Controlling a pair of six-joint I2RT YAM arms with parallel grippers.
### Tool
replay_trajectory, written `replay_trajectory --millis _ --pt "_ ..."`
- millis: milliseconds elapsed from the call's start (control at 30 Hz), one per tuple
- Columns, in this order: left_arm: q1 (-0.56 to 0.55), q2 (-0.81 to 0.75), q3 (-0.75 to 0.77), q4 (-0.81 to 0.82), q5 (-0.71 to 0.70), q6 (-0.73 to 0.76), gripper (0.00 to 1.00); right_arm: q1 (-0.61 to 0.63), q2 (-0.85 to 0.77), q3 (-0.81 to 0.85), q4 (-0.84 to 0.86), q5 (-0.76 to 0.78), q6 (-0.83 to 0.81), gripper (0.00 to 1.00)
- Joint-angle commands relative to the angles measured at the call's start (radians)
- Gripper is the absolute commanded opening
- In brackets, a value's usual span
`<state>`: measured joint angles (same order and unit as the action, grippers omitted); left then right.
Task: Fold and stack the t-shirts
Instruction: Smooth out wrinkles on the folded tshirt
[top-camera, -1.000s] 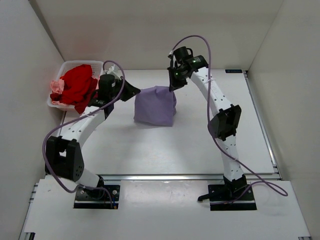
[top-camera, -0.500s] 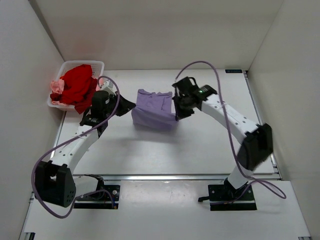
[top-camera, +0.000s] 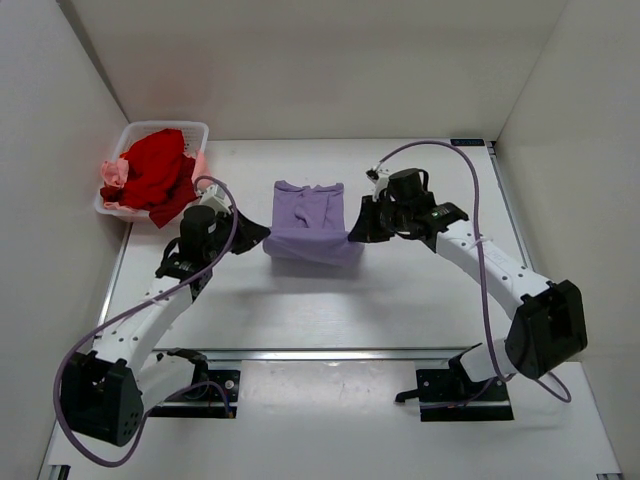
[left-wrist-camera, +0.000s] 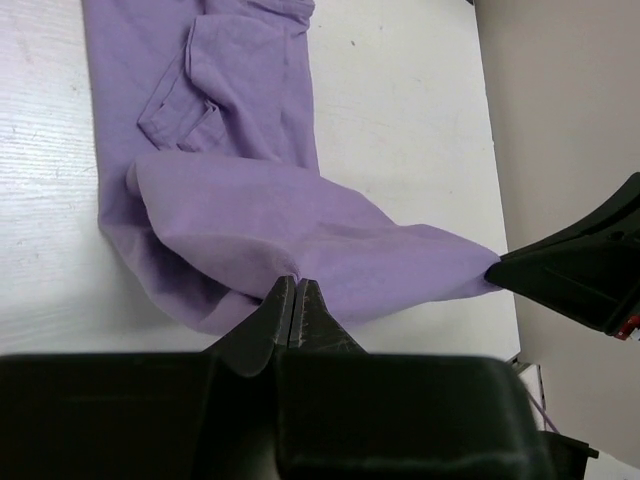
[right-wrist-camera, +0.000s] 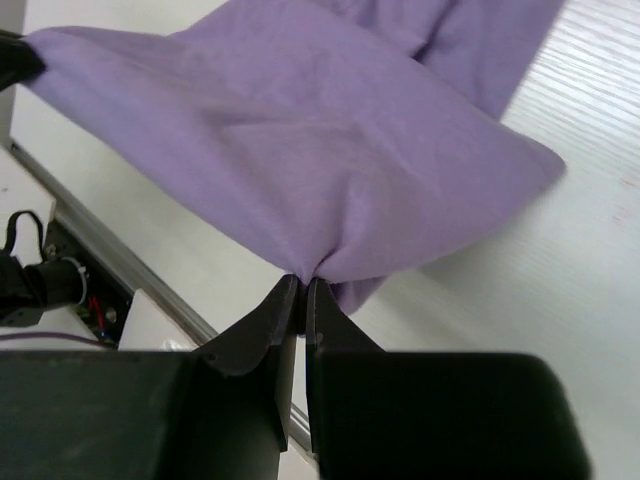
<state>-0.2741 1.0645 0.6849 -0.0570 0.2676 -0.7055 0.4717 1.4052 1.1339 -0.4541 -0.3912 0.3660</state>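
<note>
Hold your left gripper (left-wrist-camera: 295, 300) and right gripper (right-wrist-camera: 303, 291), each clamped on a corner of the soft lavender cloth t-shirt (top-camera: 310, 222), level and taut while lowering.

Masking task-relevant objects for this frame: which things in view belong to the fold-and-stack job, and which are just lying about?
Part of the job:
- lavender t-shirt, pinched on either side by the left pincer and right pincer
- red t-shirt and pink t-shirt, both in the white basket

Just lying about:
- white basket, which only holds the shirts
- table
</note>
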Motion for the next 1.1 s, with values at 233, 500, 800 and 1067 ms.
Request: replay_trajectory --millis 233,500,800,1067 --pt "-0.007 -0.187 -0.070 -0.046 -0.018 0.012 0.03 0.045 -0.058 -0.112 0.069 -0.031 -0.003 0.00" --pt "-0.040 -0.357 -0.211 -0.207 -0.013 -0.008 0.45 0.080 -0.190 -0.371 0.095 -0.103 0.111 0.08" --pt "-0.047 -0.425 -0.272 -0.254 -0.041 -0.034 0.51 0.098 -0.210 -0.482 0.121 -0.130 0.137 0.43" --pt "-0.013 -0.213 -0.191 -0.178 -0.178 0.041 0.55 -0.180 -0.066 -0.402 0.219 -0.152 0.154 0.48"
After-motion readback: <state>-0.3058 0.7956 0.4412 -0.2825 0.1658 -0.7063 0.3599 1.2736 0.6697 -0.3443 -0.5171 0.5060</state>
